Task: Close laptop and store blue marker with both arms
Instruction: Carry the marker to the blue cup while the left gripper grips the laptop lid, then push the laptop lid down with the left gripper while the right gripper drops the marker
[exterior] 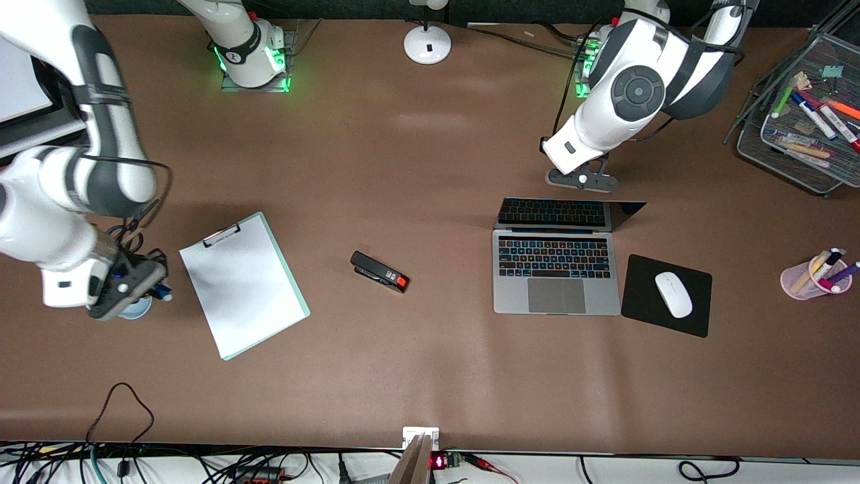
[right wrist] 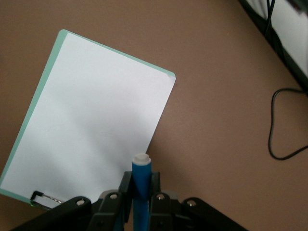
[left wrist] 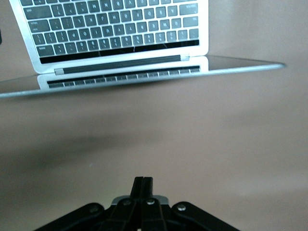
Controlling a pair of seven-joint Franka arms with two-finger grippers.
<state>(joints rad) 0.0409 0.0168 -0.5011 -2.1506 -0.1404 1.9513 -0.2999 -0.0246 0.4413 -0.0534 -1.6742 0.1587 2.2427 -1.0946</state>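
My right pincer (right wrist: 139,202) is clamped around the blue marker (right wrist: 140,185); the marker stands between my two fingers with its whitish end pointing away from my wrist. I hold it up over the table (exterior: 430,376) at the right arm's end, just beside the clipboard (exterior: 243,286), a mint-green board carrying a white sheet. In the front view my right pincer (exterior: 127,286) sits low and tilted, with a small pale round object partly hidden under it. My right arm comes in from the edge of that view, bent at the elbow, forearm slanting down toward the table.

My left pincer (left wrist: 143,185) is clenched on nothing, its two fingers pressed flat together. It hangs well above bare table close to the laptop's (exterior: 556,259) lid. The laptop stands open toward the left arm's end of the table, keys lit in colours, screen leaning back so its edge faces my pincer. My left arm folds down steeply from its base, wrist pointing at the table.

Beside the laptop lies a black mouse pad (exterior: 645,306) with a white mouse (exterior: 673,294) on it. A black stapler (exterior: 379,271) lies between the clipboard and the laptop
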